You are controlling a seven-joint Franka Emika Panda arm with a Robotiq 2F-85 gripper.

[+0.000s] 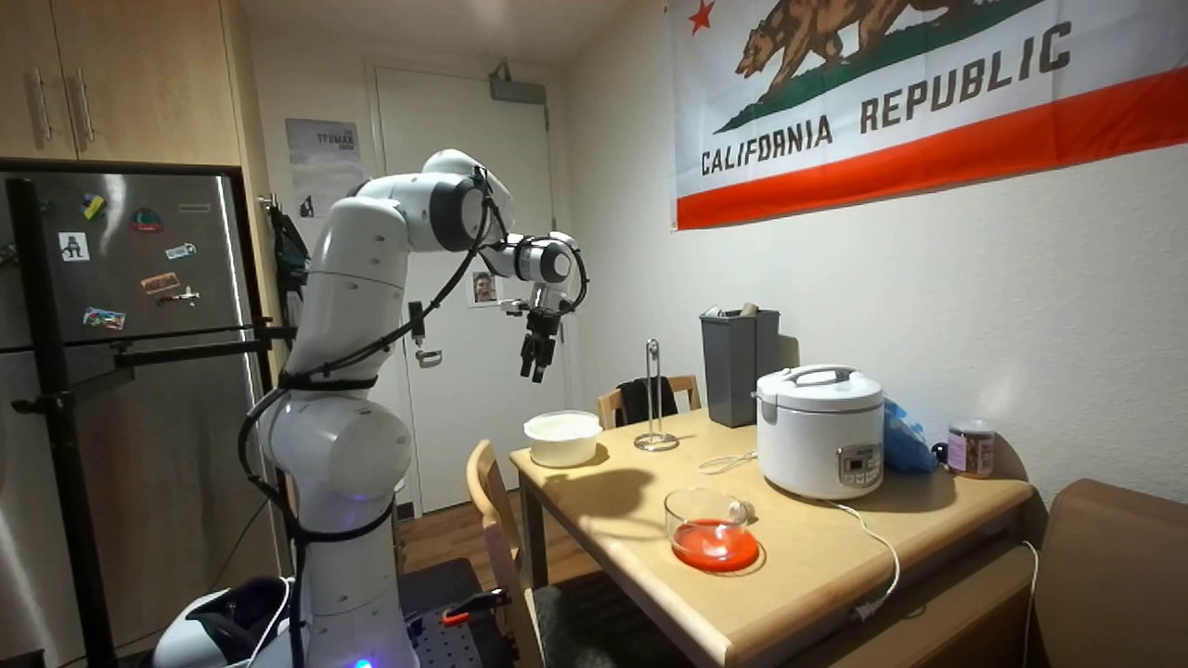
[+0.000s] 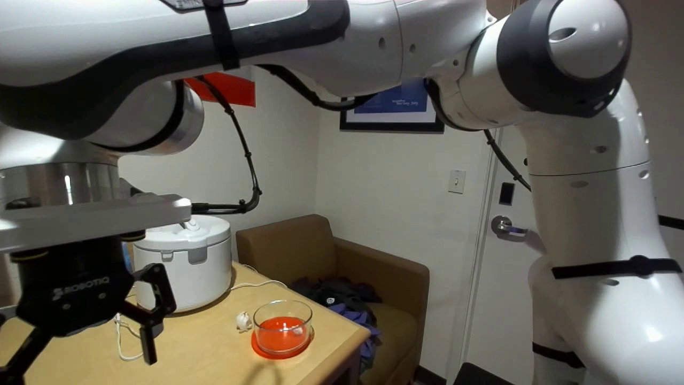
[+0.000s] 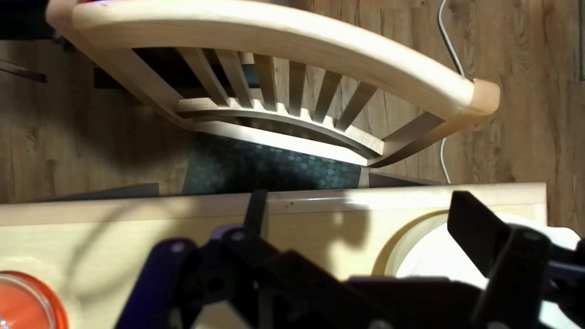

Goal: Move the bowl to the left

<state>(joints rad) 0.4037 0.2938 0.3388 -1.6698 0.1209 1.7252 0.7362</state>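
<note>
White bowl (image 1: 562, 443) sits upright on the counter (image 1: 798, 557), right by a corner. The arm (image 1: 348, 297) has its gripper (image 2: 80, 363) pointing down, raised above the counter and apart from the bowl. Jaws spread wide. In the wrist view one jaw cuts across the bowl, the other crosses the counter's long edge; likely just line of sight, the gap is hard to judge from there. Metal stand (image 1: 656, 443) near the bowl, also on the counter. Grey bin (image 1: 729, 371) further along, then the white rice cooker (image 1: 807, 436). Clear glass dish (image 2: 283, 334), orange-red at the base, is well apart from the bowl, small white lump (image 2: 243, 321) just beside it. Wooden chair (image 3: 283, 27) at the counter's long edge.
</note>
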